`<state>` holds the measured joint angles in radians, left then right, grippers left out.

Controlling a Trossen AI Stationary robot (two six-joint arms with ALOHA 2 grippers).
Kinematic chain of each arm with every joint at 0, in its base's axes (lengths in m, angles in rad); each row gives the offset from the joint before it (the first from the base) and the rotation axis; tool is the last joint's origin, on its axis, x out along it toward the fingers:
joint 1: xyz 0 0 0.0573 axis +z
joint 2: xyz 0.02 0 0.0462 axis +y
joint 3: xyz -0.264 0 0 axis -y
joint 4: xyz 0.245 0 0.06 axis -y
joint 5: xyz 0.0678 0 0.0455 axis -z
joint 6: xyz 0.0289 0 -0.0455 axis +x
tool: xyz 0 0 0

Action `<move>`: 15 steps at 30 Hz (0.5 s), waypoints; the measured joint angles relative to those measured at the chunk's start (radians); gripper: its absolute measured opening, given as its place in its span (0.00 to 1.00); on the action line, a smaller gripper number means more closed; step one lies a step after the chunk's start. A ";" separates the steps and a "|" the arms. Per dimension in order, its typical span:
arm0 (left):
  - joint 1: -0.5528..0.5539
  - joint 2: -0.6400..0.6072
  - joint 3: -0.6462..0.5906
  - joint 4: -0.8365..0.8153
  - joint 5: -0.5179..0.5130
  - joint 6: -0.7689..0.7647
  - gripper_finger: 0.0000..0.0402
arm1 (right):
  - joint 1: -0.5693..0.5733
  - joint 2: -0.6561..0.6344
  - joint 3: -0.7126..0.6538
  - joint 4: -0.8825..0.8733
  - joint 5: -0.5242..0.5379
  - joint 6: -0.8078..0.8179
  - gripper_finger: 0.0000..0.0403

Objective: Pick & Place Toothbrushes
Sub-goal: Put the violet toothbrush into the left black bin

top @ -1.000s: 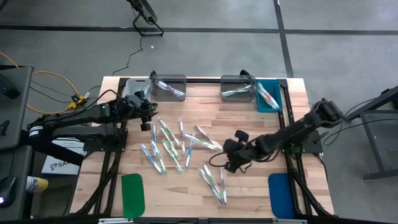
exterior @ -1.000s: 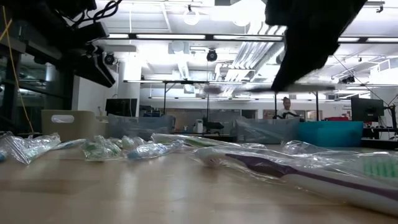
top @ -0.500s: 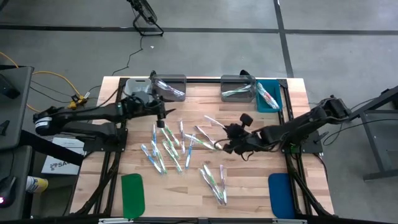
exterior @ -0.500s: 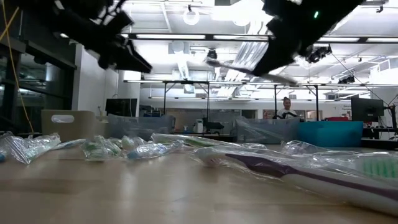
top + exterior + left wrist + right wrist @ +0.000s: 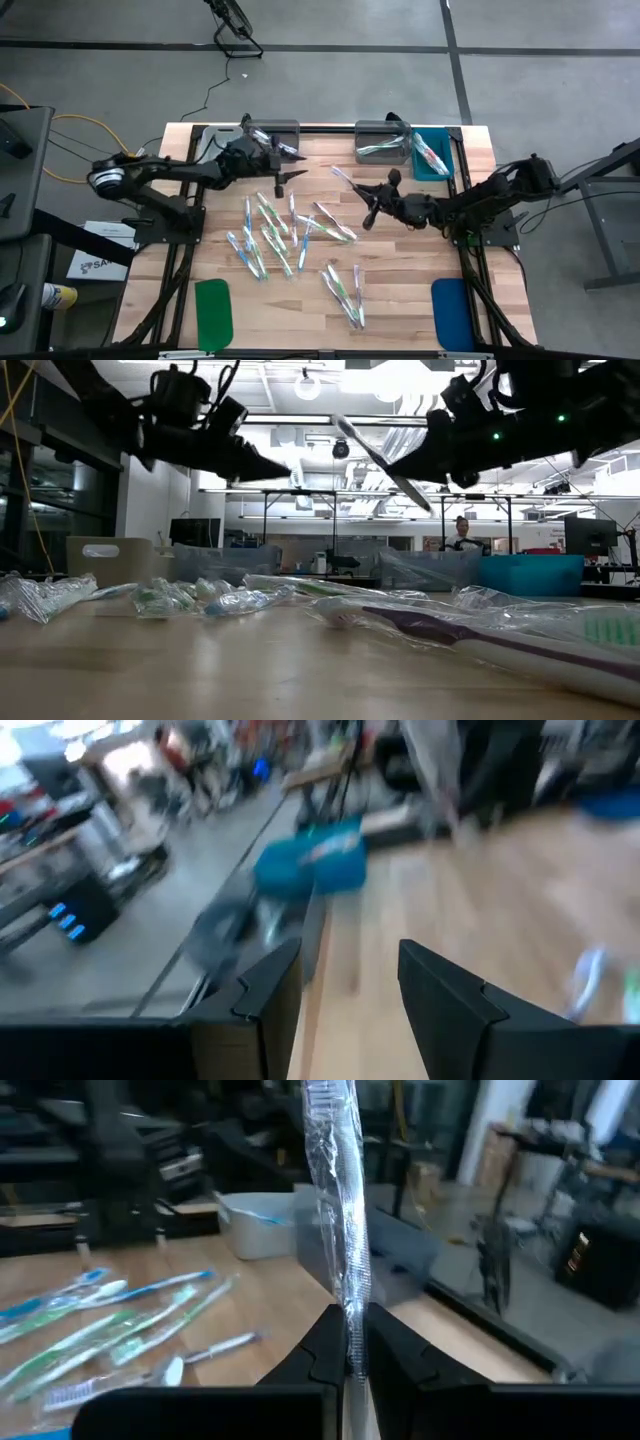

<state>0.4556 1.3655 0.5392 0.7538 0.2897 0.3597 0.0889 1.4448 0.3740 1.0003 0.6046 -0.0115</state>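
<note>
Several clear-wrapped toothbrushes [image 5: 270,232] with green and blue accents lie flat on the wooden table [image 5: 400,280], and a few more [image 5: 345,290] lie nearer the front. My right gripper [image 5: 368,196] hovers right of the table's middle, pointing level toward the left, shut on one wrapped toothbrush [image 5: 335,1200]. My left gripper [image 5: 288,165] hovers near the far-left bins, pointing level toward the right. It is open [image 5: 350,990] with nothing between its fingers. Both grippers show high above the table in the low view, the left [image 5: 270,465] and the right [image 5: 415,460]. My right gripper pinches the wrapped toothbrush near its lower end [image 5: 350,1348] between its two fingers, which come level from the table's right side. The rest of the brush [image 5: 370,452] slants up past the fingertips, lifted clear of the table.
Along the far edge stand a beige bin [image 5: 214,141], a grey bin with brushes [image 5: 275,141], another grey bin [image 5: 381,143] and a teal bin [image 5: 432,157]. A green pad [image 5: 213,311] and a blue pad [image 5: 450,314] lie at the near edge.
My right gripper has carried its toothbrush up and toward the far edge, tipping from pointing down to level, so the brush is now clear of the pile. My left gripper has swung toward the table's right and far side and tipped up to level, staying open with nothing in it.
</note>
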 joint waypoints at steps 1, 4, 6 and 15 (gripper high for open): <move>0.011 0.023 0.007 0.040 0.042 -0.029 0.40 | -0.021 0.000 0.001 0.013 -0.045 -0.019 0.04; 0.028 0.070 0.042 0.093 0.123 -0.087 0.40 | -0.090 0.000 0.020 0.022 -0.163 -0.052 0.04; 0.029 0.083 0.070 0.094 0.147 -0.096 0.40 | -0.130 0.000 0.037 0.024 -0.233 -0.080 0.04; 0.020 0.092 0.154 0.105 0.202 -0.117 0.40 | -0.266 0.025 0.148 0.032 -0.491 -0.144 0.04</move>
<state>0.4755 1.4578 0.6928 0.8592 0.4915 0.2426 -0.1768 1.4695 0.5217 1.0328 0.1134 -0.1551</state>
